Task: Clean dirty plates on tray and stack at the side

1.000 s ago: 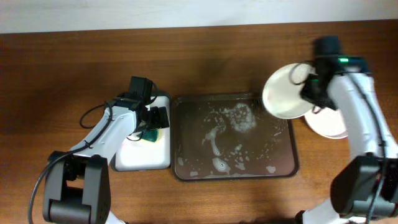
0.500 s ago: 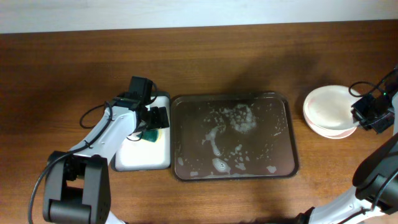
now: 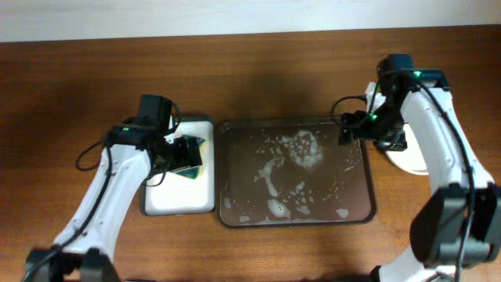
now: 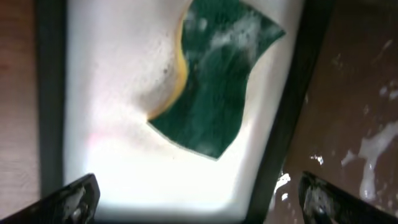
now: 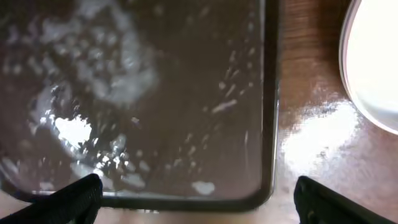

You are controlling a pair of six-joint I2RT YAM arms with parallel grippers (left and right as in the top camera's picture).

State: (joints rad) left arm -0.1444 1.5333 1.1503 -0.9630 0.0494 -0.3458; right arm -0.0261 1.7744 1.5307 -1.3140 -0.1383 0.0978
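Observation:
The dark tray (image 3: 221,176) lies mid-table with foam flecks on its surface and no plate on it. White plates (image 3: 412,160) sit stacked on the table just right of it, partly hidden by my right arm. One plate's rim (image 5: 375,62) shows in the right wrist view, beside the tray's edge (image 5: 268,93). My right gripper (image 3: 351,129) (image 5: 200,200) hangs open and empty over the tray's far right corner. Over the small white tray, my left gripper (image 3: 186,150) (image 4: 202,202) is open above a green sponge (image 4: 217,81) and holds nothing.
The small white tray (image 3: 176,200) with the green-and-yellow sponge (image 3: 188,154) lies against the dark tray's left side. Wet patches shine on the wood (image 5: 311,134) between tray and plates. Bare brown table surrounds everything.
My right gripper carried a white plate to the stack on the right, opened, let it go, and came back over the tray's right corner. The left arm shifted slightly left.

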